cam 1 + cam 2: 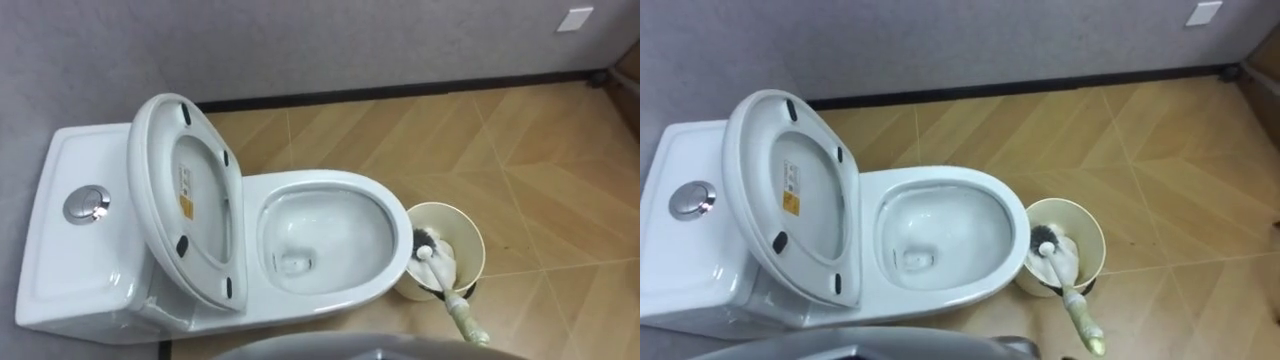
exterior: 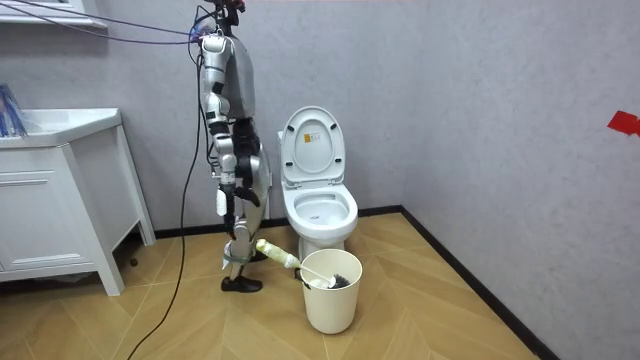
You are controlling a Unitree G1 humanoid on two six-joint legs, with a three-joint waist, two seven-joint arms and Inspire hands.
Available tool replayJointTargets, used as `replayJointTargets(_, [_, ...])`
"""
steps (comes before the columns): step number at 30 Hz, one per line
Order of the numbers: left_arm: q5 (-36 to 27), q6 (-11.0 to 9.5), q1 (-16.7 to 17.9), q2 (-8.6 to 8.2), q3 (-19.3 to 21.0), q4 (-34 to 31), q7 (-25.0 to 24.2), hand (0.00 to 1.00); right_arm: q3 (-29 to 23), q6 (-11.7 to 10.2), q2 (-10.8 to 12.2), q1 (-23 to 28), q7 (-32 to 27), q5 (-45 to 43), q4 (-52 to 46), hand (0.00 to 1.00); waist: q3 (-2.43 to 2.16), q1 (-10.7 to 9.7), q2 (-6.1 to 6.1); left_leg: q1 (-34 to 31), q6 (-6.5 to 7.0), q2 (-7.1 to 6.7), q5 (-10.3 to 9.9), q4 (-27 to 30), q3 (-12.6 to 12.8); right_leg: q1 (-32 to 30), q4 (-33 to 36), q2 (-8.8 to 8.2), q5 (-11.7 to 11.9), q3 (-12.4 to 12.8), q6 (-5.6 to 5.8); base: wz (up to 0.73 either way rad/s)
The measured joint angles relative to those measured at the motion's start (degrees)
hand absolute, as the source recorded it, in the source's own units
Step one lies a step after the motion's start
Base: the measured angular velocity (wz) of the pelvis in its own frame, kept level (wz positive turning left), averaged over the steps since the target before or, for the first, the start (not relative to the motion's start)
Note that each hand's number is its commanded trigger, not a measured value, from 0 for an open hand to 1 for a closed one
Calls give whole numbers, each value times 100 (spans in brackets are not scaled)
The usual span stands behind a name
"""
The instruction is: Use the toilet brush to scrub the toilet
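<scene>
Ceramic, glossy white, the oval toilet bowl (image 1: pixel 322 181) lies open, its seat and lid (image 1: pixel 185 195) tipped up against the boxy tank (image 1: pixel 70 170). Just beside the bowl, the long toilet brush (image 1: pixel 452 295) leans in a round cream plastic bucket (image 1: pixel 455 222) — dark-and-white head down inside, pale yellowish handle slanting out over the rim. The robot stands beside the toilet, its right hand (image 2: pixel 224 192) hanging low — whether it grips anything I cannot tell.

Grey wall (image 2: pixel 480 120), herringbone wood floor (image 2: pixel 430 300), white cabinet (image 2: pixel 50 220)
</scene>
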Motion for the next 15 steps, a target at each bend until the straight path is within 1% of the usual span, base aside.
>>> replayJointTargets(2, [-120, -21, 18, 21, -15, -2, 12, 0, 39, -54, -28, -32, -96, -33, -365, 0, -2, 47, 7, -40, 0, 9, 0, 10, 42, -72, 27, 12, 3, 70, -4, -12])
replayJointTargets(3, [-203, -44, 18, 46, -20, -1, 41, 0, 39, -69, -47, -131, -173, -176, -582, 0, -17, 38, -17, -56, 0, 21, 0, 13, 79, -97, 27, 21, 12, 93, -11, -12])
replayJointTargets(5, [-210, -58, 32, 108, -22, 0, 61, 0, 57, -136, -82, -278, -230, -547, -823, 0, -11, 15, -24, -93, 0, 26, 0, 57, 87, -98, 17, 25, 15, 94, -16, -1])
replayJointTargets(7, [-141, -150, 5, 202, -19, -7, 66, 0, 66, -263, -150, -509, -282, -1006, -947, 0, -25, 29, -58, -162, 0, 30, 0, 80, 87, -146, 20, 31, 18, 67, -22, 7])
replayJointTargets(8, [-99, -173, -26, 220, -19, -7, 67, 0, 74, -294, -168, -577, -305, -1142, -968, 0, -28, 39, -60, -196, 0, 31, 0, 84, 88, -177, 22, 32, 19, 66, -23, 4])
replayJointTargets(10, [9, -223, -104, 248, -19, -7, 72, 0, 204, -377, -229, -712, -396, -1559, -1071, 0, -37, 90, -48, -299, -1, 40, 1, 93, 87, -275, 28, 37, 41, 46, -28, 0])
replayJointTargets(11, [4, -254, -173, 264, -39, -6, 77, 0, 339, -390, -277, -768, -446, -1790, -1156, 0, -52, 173, -74, -370, -1, 45, 1, 104, 88, -352, 42, 39, 54, 38, -28, 0])
replayJointTargets(12, [-4, -281, -236, 294, -85, -5, 80, 0, 458, -404, -297, -818, -477, -1998, -1272, 0, -63, 192, -58, -465, 0, 50, 1, 151, 79, -417, 87, 37, 72, 12, -28, 9])
replayJointTargets(13, [0, -282, -361, 352, -185, -5, 79, 0, 541, -441, -300, -922, -481, -2161, -1273, 0, -63, 180, -51, -588, 0, 58, 1, 244, -8, -497, 131, 38, 100, -29, -37, 14])
replayJointTargets(15, [-6, -293, -496, 422, -284, -5, 82, 0, 720, -476, -306, -1064, -512, -2323, -1266, 0, -51, 230, -74, -751, 0, 78, 1, 300, -2, -662, 223, 43, 107, -46, -42, 11])
